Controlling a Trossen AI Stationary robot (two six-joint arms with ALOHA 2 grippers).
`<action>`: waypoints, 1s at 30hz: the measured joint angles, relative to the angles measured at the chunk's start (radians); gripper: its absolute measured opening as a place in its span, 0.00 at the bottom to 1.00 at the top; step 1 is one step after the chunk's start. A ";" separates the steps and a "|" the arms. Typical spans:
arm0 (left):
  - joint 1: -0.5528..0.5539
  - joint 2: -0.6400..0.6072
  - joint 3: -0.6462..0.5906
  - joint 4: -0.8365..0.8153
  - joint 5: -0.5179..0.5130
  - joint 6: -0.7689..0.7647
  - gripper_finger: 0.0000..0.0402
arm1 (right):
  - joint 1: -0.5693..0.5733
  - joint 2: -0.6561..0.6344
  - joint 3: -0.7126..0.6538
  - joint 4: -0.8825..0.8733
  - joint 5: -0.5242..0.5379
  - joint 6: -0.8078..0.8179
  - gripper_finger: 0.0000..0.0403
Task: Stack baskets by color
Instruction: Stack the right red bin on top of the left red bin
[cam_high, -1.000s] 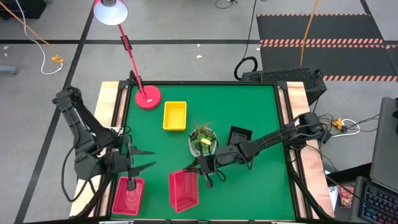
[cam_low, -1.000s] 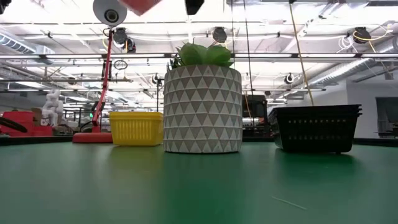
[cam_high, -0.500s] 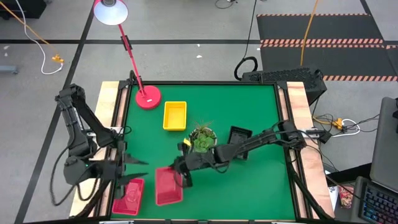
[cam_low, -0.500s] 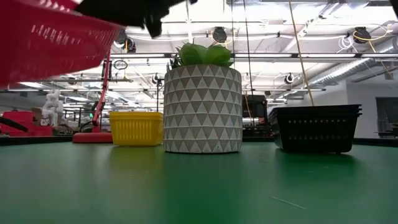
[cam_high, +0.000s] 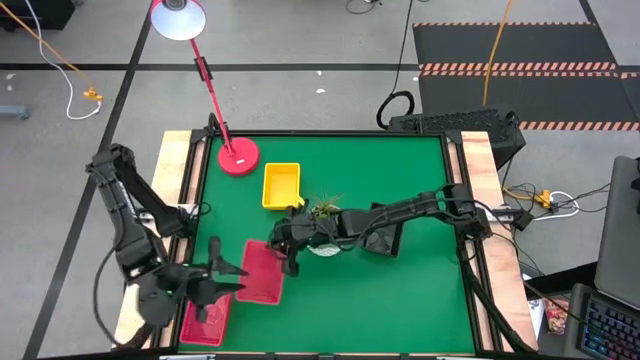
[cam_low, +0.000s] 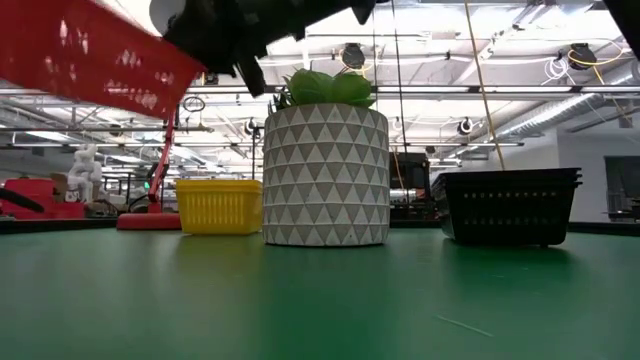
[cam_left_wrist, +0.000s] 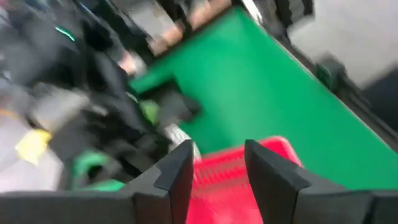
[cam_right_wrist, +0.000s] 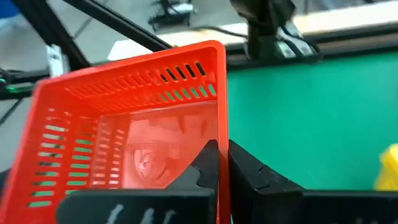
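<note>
A red basket (cam_high: 262, 272) hangs tilted above the green table (cam_high: 420, 180), left of the middle, with my right gripper (cam_high: 288, 258) shut on it. The low view shows it high up (cam_low: 90, 55). My left gripper (cam_high: 228, 270) stands open at this basket's left edge, and the basket shows between its fingers (cam_left_wrist: 249, 177). Another red basket (cam_high: 205, 320) lies flat on its bottom at the near left corner. A yellow basket (cam_high: 281, 185) and a black basket (cam_low: 510, 205) stand on the table. My left gripper: I cannot tell whether its fingers touch the red basket's left edge. My right gripper pinches the red basket's side wall at the rim (cam_right_wrist: 220, 134), one finger inside the basket and one outside. The fingers come from the table's right, slanting slightly down. The basket is lifted clear and tilted.
A potted succulent (cam_low: 325, 165) stands mid-table, under my right arm. A red lamp base (cam_high: 238, 157) sits at the far left, its stem leaning out over the table's far edge. The table's right half holds the black basket.
My right gripper has carried the red basket toward the table's left and far edges, from near the front edge, and rolled; the basket stays lifted and has turned with it. My left gripper has tipped downward, rolled and sunk a little beside the basket.
</note>
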 joint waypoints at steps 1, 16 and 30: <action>0.020 0.012 0.007 -0.032 0.051 -0.034 0.37 | -0.005 0.000 0.000 -0.013 0.002 0.003 0.01; 0.191 0.205 0.047 -0.168 0.472 -0.176 0.37 | -0.082 0.000 -0.001 -0.009 -0.001 0.012 0.02; 0.235 0.242 0.048 -0.256 0.441 -0.173 0.37 | -0.076 0.000 -0.002 -0.036 -0.005 0.013 0.02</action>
